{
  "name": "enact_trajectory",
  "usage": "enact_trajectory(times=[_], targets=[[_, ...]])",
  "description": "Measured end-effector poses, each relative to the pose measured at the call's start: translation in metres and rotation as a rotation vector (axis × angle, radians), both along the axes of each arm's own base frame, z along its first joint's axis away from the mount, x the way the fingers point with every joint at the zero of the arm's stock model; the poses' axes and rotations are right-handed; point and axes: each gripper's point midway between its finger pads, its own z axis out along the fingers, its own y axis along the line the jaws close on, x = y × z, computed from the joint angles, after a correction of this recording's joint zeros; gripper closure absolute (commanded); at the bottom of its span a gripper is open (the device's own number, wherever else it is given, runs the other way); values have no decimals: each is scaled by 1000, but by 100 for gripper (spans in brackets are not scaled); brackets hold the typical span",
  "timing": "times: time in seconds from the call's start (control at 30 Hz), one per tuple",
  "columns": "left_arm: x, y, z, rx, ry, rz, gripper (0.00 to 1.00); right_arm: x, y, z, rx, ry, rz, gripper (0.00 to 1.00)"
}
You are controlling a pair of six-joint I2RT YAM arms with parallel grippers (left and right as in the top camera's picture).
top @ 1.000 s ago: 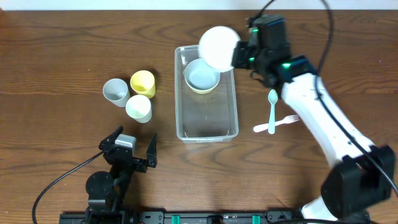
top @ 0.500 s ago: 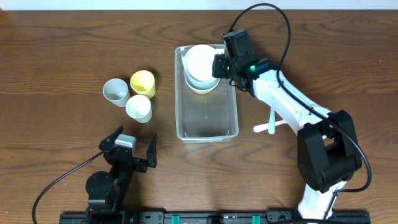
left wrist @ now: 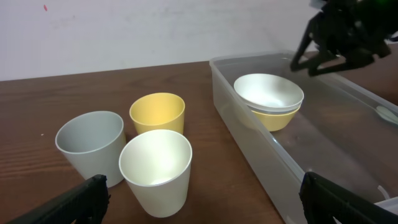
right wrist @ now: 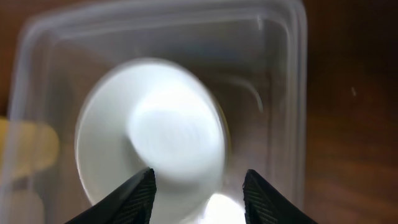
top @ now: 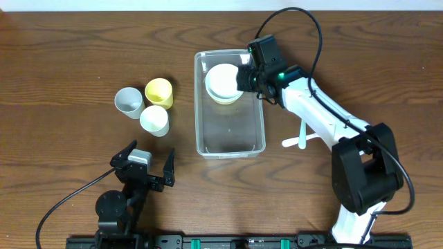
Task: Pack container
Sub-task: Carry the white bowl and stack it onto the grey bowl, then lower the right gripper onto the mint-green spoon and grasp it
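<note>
I've got the container [top: 232, 135] in the middle of the table [top: 69, 41], its long side running away from me. Three nested bowls sit at its far end, a white bowl [top: 223, 79] inside a grey bowl inside a yellow bowl [top: 223, 99]. My right gripper [top: 243, 77] hangs over the container's far right corner, just beside the white bowl's rim. In its wrist view the fingers [right wrist: 138, 194] stand apart with the bowl blurred below them and nothing pinched between, and from the left wrist view they look clear of the bowl. My left gripper [top: 147, 160] sits near the front of the table, left of the container, jaws spread wide on nothing. Three cups stand close together left of the container: grey cup [top: 129, 102], yellow cup [top: 158, 92], white cup [top: 154, 120]. Pale cutlery [top: 296, 142] lies right of the container, partly under the right arm
</note>
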Motion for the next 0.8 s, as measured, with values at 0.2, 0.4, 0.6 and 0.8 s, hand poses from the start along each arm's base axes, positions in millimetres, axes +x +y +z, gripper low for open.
enact_trajectory(times=[0.2,0.4,0.6,0.8], targets=[[0,0,0,0,0,0,2,-32,-26,57,-43,4,-12,51],[0,0,0,0,0,0,2,-70,-91,120,-128,-4,-129,49],[0,0,0,0,0,0,2,-94,-138,75,-251,148,-238,49],[0,0,0,0,0,0,2,-111,-148,7,-294,233,-257,49]])
